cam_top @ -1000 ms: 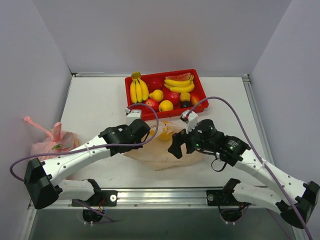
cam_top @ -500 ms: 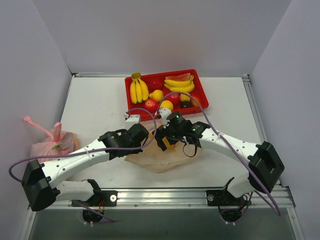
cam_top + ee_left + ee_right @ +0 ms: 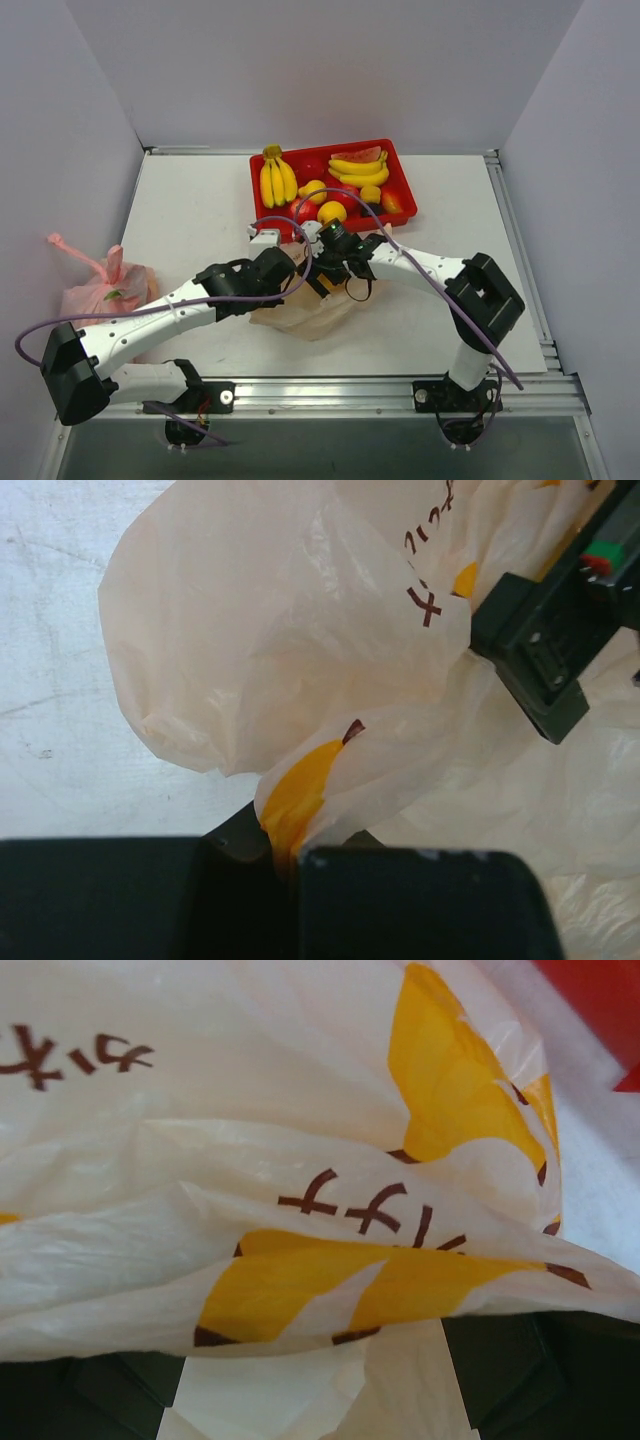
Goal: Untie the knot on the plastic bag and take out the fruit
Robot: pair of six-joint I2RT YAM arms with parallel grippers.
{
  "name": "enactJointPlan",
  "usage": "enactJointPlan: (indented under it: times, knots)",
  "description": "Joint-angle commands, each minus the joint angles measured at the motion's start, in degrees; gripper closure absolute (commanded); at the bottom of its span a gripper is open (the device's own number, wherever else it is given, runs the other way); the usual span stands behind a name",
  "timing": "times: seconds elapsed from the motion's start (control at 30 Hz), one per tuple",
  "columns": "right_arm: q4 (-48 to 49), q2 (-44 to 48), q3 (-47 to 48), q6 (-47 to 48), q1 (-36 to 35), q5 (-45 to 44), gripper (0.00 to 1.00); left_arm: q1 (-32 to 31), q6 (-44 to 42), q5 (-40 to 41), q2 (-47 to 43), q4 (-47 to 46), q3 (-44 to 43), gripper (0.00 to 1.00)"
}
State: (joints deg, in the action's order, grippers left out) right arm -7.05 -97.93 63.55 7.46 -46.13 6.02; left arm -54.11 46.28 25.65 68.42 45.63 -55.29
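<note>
The plastic bag (image 3: 312,318) lies crumpled just in front of the red tray (image 3: 320,149). On its left side, the left gripper (image 3: 285,854) is clamped on a fold of the bag. The right gripper (image 3: 315,1392), close beside it, has its jaws apart with film between them.

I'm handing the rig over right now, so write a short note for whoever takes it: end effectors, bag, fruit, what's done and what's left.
Left end effector: shut on a fold of the plastic bag.
Right end effector: open, bag film draped across it.
The bag lies just on the arms' side of the red tray.
Fruit sits in the tray; whether any is in the bag is hidden.
Done: unclear, no knot shows in any view.
Left: confirm the knot is undone, empty the bag.
</note>
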Motion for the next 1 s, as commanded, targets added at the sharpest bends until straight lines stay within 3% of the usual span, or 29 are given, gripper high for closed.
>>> enactJointPlan:
  times: [0.0,0.1,0.2,0.23,0.3,0.33,0.47,0.63,0.97]
  knots:
    - [-2.09,-2.61,1.75,1.94,0.25,2.32,0.00,0.58,-0.32,0.10,-0.84,-2.12,0.18,1.00]
    - [-2.18,-4.55,2.54,1.77,0.25,3.38,0.01,0.67,-0.49,0.01,-0.40,-2.12,0.18,1.00]
    - [-2.00,-5.43,3.16,1.50,0.34,4.00,0.15,0.76,-0.67,0.54,-0.57,-1.94,0.36,1.00]
    - [-1.66,-5.26,2.99,1.15,0.25,4.17,0.29,0.84,-0.75,0.63,-0.66,-1.94,0.53,1.00]
    - [-1.22,-3.59,2.20,0.97,0.25,4.61,0.42,0.85,-1.02,0.98,-1.27,-2.03,0.79,1.00]
    - [-1.13,-2.80,1.85,0.63,0.34,4.87,0.54,0.93,-1.02,1.50,-1.36,-2.03,0.97,1.00]
    - [-0.95,3.34,0.00,-0.16,0.25,7.33,0.76,1.19,-1.28,2.47,-2.06,-2.03,1.58,1.00]
    - [-1.12,9.76,-2.55,-1.84,0.25,11.72,0.86,1.37,-1.63,2.91,-2.68,-1.77,1.94,1.00]
    - [-7.63,23.83,-2.73,-4.47,0.42,26.14,0.86,3.39,-3.92,5.46,-5.40,0.07,1.32,1.00]
